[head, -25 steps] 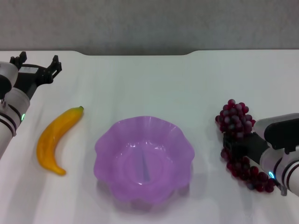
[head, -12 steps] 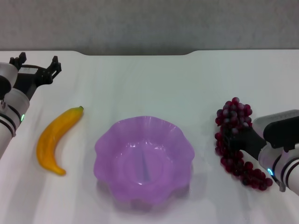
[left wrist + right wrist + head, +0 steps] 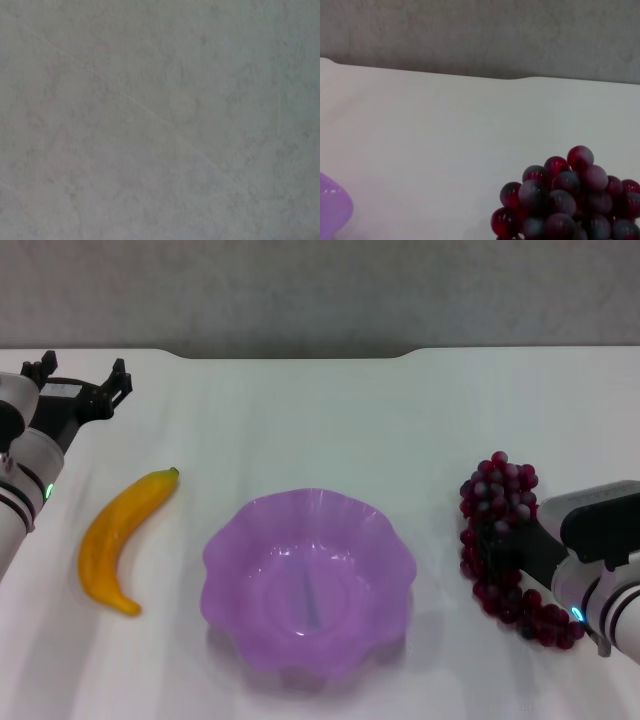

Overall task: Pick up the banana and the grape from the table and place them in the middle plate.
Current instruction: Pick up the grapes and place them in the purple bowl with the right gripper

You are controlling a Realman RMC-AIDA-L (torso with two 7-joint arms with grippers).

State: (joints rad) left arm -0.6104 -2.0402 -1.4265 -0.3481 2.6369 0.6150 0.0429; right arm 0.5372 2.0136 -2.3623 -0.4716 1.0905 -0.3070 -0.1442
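Note:
The grape [image 3: 500,500], a long dark red-purple bunch, is at the right of the white table [image 3: 330,410], and my right gripper [image 3: 503,547] is shut on its middle. Its upper end fills the near corner of the right wrist view [image 3: 565,200]. The orange-yellow banana [image 3: 118,537] lies on the table at the left. The translucent purple middle plate [image 3: 222,552] stands empty between them; its rim also shows in the right wrist view [image 3: 332,206]. My left gripper [image 3: 82,378] is open and empty at the far left, beyond the banana.
The table's rounded far edge [image 3: 300,354] meets a grey wall. The left wrist view shows only a plain grey surface.
My right gripper has shifted the grape bunch a little to the left, toward the plate, its tail trailing after it. The left arm, banana and plate have not moved.

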